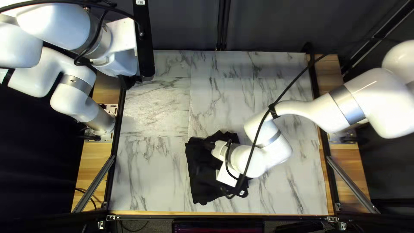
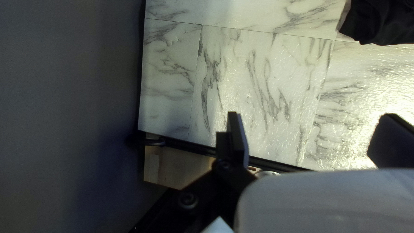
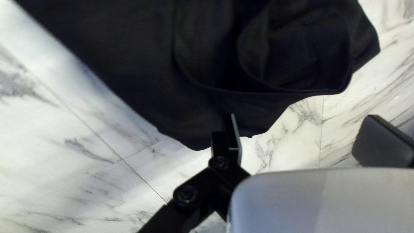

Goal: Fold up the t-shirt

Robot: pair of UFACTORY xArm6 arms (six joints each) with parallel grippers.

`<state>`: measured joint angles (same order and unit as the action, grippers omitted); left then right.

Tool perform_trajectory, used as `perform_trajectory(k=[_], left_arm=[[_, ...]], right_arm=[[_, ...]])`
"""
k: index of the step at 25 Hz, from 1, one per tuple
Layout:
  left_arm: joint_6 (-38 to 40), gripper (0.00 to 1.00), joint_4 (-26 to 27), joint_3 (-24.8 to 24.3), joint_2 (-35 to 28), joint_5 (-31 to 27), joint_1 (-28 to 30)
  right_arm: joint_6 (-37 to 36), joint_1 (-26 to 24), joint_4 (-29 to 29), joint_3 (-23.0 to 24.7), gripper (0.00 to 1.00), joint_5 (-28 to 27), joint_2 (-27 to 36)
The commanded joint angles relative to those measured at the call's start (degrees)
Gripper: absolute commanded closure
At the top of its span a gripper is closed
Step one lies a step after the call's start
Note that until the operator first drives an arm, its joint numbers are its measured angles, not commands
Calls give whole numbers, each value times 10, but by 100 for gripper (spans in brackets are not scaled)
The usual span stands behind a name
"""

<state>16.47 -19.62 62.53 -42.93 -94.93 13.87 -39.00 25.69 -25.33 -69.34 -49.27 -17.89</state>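
Black t-shirt (image 1: 199, 168) ahead of wide-open right jaws (image 1: 208, 145), right arm (image 1: 276, 151) and cable (image 1: 259, 127) overhanging it, worktop (image 2: 258, 86) beyond wide-open left jaws (image 1: 129, 81)

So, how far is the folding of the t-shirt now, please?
Some folding looks done: the t-shirt lies compact, with overlapping layers. Nothing is in hand: the right gripper is open near its edge, the left gripper open away from it. Probably left: smoothing the uneven edges and any last fold.

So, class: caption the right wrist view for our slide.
Open right gripper at the edge of a black T-shirt on a marbled tabletop.
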Motion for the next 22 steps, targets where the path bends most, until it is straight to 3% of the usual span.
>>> perform_trajectory(k=[1, 7, 14, 22], left_arm=[[0, 0, 0, 0, 0, 0, 0], [0, 0, 0, 0, 0, 0, 0], [0, 0, 0, 0, 0, 0, 0], [0, 0, 0, 0, 0, 0, 0]], right_arm=[[-6, 2, 1, 7, 0, 7, 2], [-11, 3, -2, 10, 0, 8, 5], [-228, -1, 57, -99, 0, -37, -54], [-345, 7, 95, -180, 0, -145, -106]])
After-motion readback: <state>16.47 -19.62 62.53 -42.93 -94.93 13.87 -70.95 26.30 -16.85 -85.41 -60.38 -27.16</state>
